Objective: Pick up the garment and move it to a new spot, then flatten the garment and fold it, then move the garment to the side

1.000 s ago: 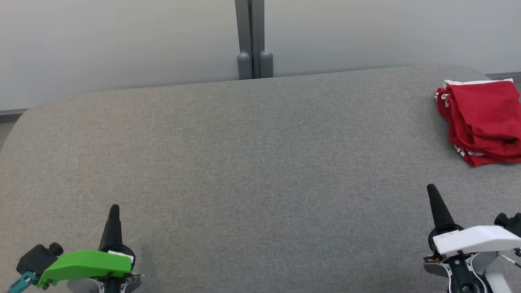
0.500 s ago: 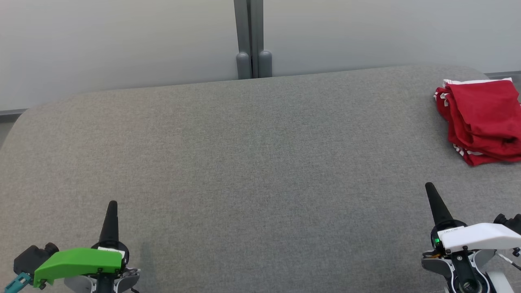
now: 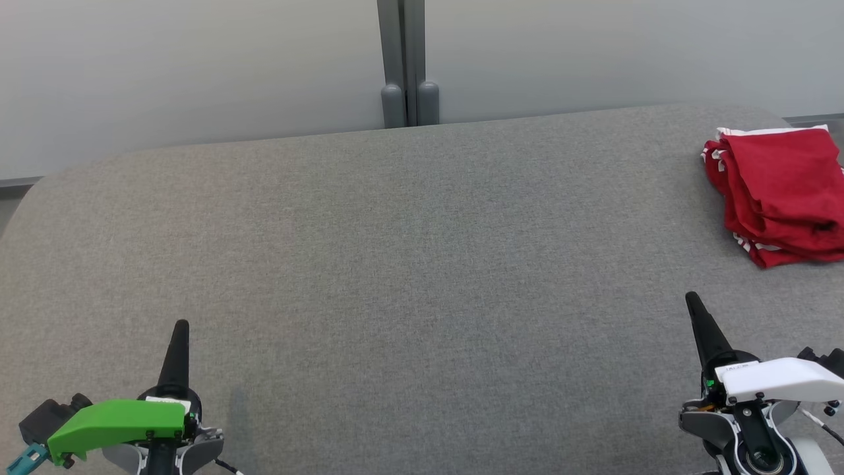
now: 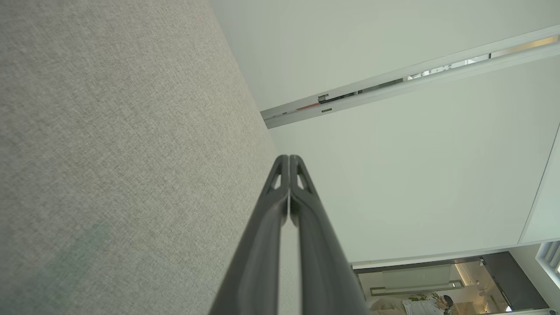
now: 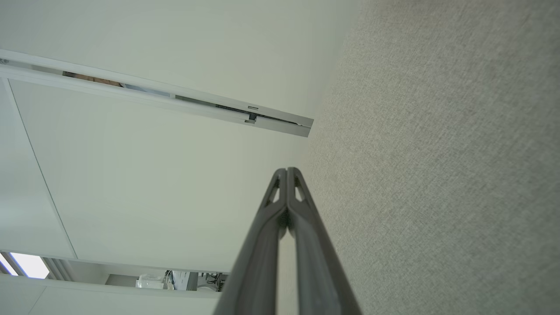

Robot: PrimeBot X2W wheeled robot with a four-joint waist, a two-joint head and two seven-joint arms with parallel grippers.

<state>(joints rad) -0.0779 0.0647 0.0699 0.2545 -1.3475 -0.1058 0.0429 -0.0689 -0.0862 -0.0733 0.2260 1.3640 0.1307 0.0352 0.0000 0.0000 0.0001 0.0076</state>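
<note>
The garment point(image 3: 781, 191) is red with white striped trim, folded into a bundle at the far right of the grey fabric surface point(image 3: 409, 264), cut by the head view's right edge. My left gripper point(image 3: 180, 328) sits at the lower left, far from the garment, its fingers pressed together with nothing between them point(image 4: 288, 158). At the lower right my right gripper point(image 3: 692, 298) stands a little nearer than the garment and apart from it, also shut and empty point(image 5: 287, 170).
A pale wall runs behind the surface, with a grey vertical post point(image 3: 403, 63) at its middle. The surface's back edge curves down at both corners. Both wrist views look along the fabric toward the wall.
Both grippers have moved very slightly away from the bottom of the head view. The garment has stayed where it was.
</note>
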